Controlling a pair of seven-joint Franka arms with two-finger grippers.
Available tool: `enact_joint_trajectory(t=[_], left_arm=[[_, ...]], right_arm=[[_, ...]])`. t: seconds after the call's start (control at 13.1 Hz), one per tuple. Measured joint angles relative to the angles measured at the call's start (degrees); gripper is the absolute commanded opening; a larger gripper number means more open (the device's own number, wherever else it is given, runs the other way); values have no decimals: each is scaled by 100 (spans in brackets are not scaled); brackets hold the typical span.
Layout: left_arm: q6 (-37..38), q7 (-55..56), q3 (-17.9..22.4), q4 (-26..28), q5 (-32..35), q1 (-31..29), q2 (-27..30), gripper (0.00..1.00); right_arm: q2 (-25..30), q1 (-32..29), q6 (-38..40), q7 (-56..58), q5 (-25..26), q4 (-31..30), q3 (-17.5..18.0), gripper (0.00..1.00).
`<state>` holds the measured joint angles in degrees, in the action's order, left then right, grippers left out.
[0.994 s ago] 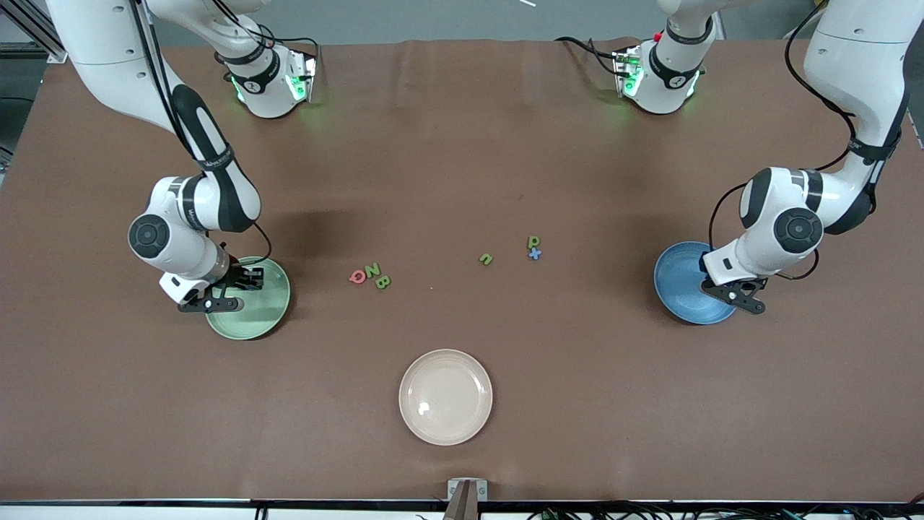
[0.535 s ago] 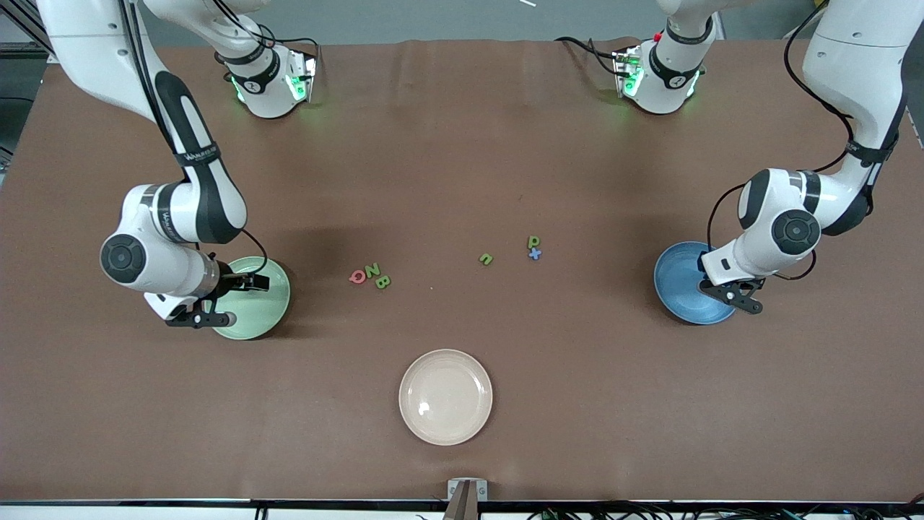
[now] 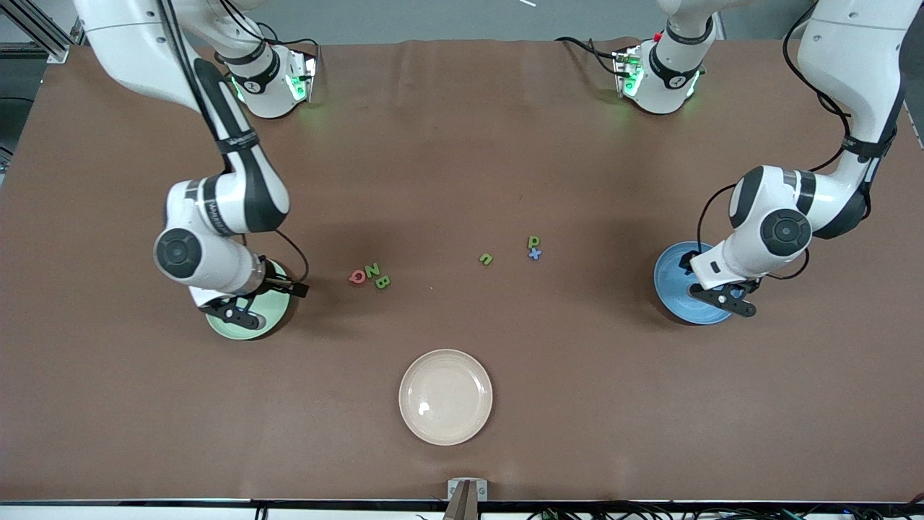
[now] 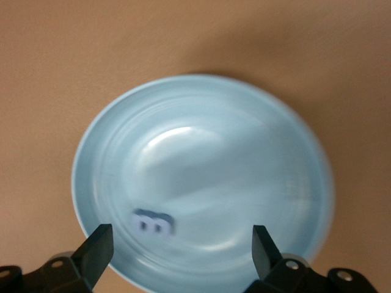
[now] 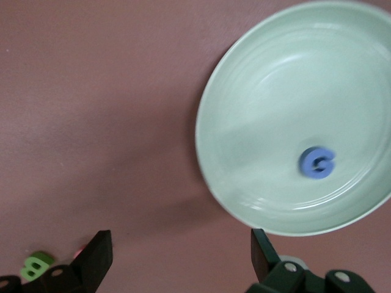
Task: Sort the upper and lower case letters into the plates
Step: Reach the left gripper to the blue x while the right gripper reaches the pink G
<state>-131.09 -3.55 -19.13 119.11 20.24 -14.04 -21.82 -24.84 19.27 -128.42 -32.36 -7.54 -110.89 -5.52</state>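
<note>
left gripper (image 4: 177, 253) over blue plate (image 3: 675, 285), fingers spread, empty; pale letter m (image 4: 153, 223) lies in it, dropped. right gripper (image 5: 177, 259) by mint plate (image 3: 268, 318), fingers spread; blue g (image 5: 317, 163) inside. unsorted letters (image 3: 369, 274) lie between plates.

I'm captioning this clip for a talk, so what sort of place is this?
Probably a robotics lab bench, not a home: two arms mounted on a table with a brown mat, cables trailing from their bases, and foam letters such as a green B laid out between a mint green plate and a blue plate.
</note>
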Motion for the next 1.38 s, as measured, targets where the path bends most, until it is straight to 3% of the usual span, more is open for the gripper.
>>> enact_joint_trajectory(t=[0.23,0.61,1.07,1.38], left_arm=[[535,1816,-795,-304,-181,23,167,100],[320,4826,-1826,-461,-206,241,-41,100],[-470,6128,-1855,-487,-180,990,-633,100],[-609,6877,-1658,-490,217,1523,-984,100]], right_arm=[[-66,664,-1067,-1490,-8,-486,14,100],[-356,1172,-1850,-2553,-8,-711,10,94],[-610,1244,-2070,-2653,-8,-727,7,82],[-595,1251,-2076,-2666,-8,-719,0,59]])
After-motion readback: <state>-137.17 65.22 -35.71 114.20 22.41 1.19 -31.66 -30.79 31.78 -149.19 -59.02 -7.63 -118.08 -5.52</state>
